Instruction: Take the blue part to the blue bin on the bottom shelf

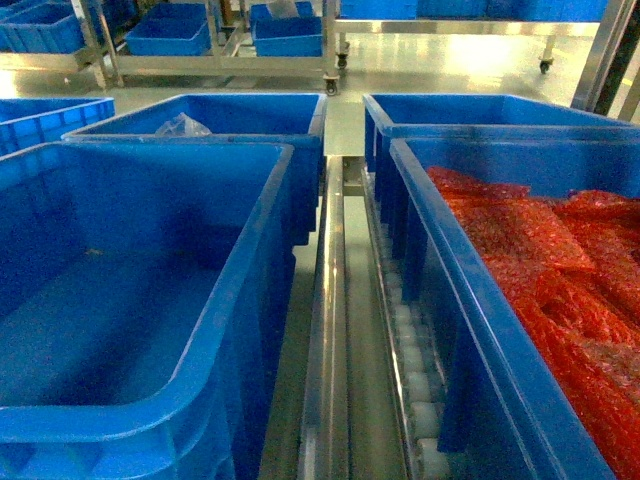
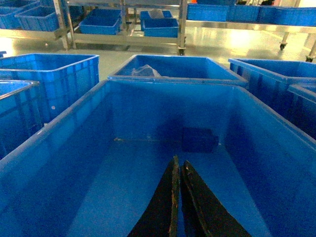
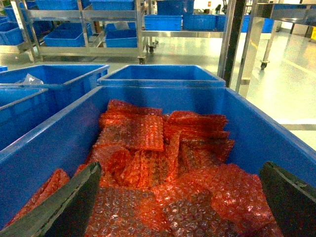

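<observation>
My left pincer (image 2: 177,170) hangs over the near left blue bin (image 1: 130,300), its two dark fingers pressed together at the tips with nothing between them. On the floor of that bin, just beyond my fingertips and near the far wall, lies the blue part (image 2: 199,139), a dark, boxy block that is hard to make out against the blue plastic. My right pincer (image 3: 180,197) hangs over the right-hand bin (image 3: 256,123), fingers (image 3: 64,202) spread wide apart at the two lower corners of the wrist view, holding nothing. Under it that bin is heaped with red bubble-wrap bags (image 3: 163,163). Between the two near bins runs the bottom shelf (image 1: 330,330), its shiny steel rail leading away from me with a row of small white rollers (image 1: 415,385) beside it. Behind the left bin stands another blue bin holding a clear plastic bag (image 1: 182,126). Further off, more blue bins sit on steel racks (image 3: 84,29).
</observation>
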{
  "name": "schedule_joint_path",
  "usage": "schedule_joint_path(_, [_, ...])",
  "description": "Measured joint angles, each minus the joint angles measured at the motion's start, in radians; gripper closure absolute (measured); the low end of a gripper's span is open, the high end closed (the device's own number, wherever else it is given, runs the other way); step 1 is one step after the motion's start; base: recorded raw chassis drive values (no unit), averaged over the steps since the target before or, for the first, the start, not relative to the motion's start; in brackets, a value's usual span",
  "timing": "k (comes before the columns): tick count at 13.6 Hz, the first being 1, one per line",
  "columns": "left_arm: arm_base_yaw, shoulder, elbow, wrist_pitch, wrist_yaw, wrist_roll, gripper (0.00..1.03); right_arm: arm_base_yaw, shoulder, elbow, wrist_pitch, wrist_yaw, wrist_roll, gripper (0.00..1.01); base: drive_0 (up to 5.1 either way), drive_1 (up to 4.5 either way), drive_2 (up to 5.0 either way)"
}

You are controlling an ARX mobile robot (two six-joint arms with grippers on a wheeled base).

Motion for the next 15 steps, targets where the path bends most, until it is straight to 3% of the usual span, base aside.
schedule_joint_path(1, [0.011, -0.032, 0.000, -0.022, 0.013, 0.000, 1.01, 0.000, 0.000, 0.000, 0.000, 0.000, 0.000, 0.03, 0.0, 0.00, 0.0])
schedule_joint_path(2, [0.088, -0.108, 0.000, -0.081, 0.098, 0.000, 1.01, 0.000, 0.000, 0.000, 0.000, 0.000, 0.000, 0.03, 0.0, 0.00, 0.0])
schedule_joint_path(3, [0.127, -0.157, 0.000, -0.121, 0.105, 0.000, 1.01, 0.000, 0.000, 0.000, 0.000, 0.000, 0.000, 0.03, 0.0, 0.00, 0.0])
schedule_joint_path(10, [0.117, -0.382, 0.000, -0.346, 0.122, 0.001, 1.01, 0.000, 0.000, 0.000, 0.000, 0.000, 0.000, 0.03, 0.0, 0.00, 0.0])
schedule_joint_path(14, [0.117, -0.453, 0.000, -0.417, 0.122, 0.001, 1.01, 0.000, 0.000, 0.000, 0.000, 0.000, 0.000, 0.03, 0.0, 0.00, 0.0])
schedule_joint_path(15, [0.117, -0.537, 0.000, -0.548, 0.122, 0.001, 1.01, 0.000, 0.000, 0.000, 0.000, 0.000, 0.000, 0.03, 0.0, 0.00, 0.0])
